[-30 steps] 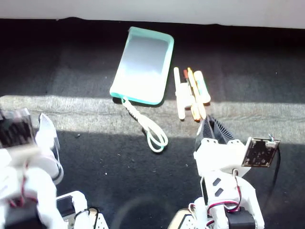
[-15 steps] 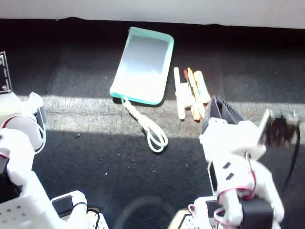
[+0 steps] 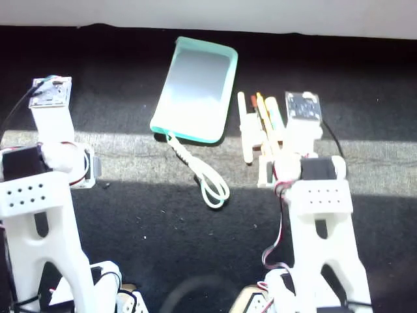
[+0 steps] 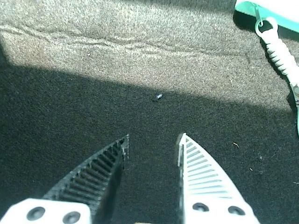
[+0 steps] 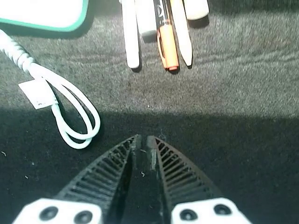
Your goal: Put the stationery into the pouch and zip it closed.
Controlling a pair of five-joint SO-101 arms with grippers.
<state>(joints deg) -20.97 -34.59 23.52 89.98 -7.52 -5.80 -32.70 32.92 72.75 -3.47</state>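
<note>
A teal pouch [image 3: 197, 90] lies flat at the back of the table, with a white cord loop [image 3: 207, 177] trailing from its near end. Just right of it, several pens and markers [image 3: 262, 128] lie side by side. In the right wrist view my right gripper [image 5: 143, 140] is shut and empty over the dark mat, a short way before the pen tips [image 5: 160, 35], with the cord loop [image 5: 70, 116] to one side. My left gripper [image 4: 153, 140] is open and empty above bare mat, far from the pouch corner [image 4: 273, 10] and its cord [image 4: 281, 53].
A sunlit band crosses the dark mat [image 3: 130, 215] below the pouch. A pale wall edge [image 3: 293, 16] runs along the back. The left arm [image 3: 39, 189] and the right arm [image 3: 319, 195] stand over the near corners, with open mat between them.
Both arms have swung up and forward from a folded pose. The right wrist now hangs over the near ends of the pens, and the left wrist is extended at the left.
</note>
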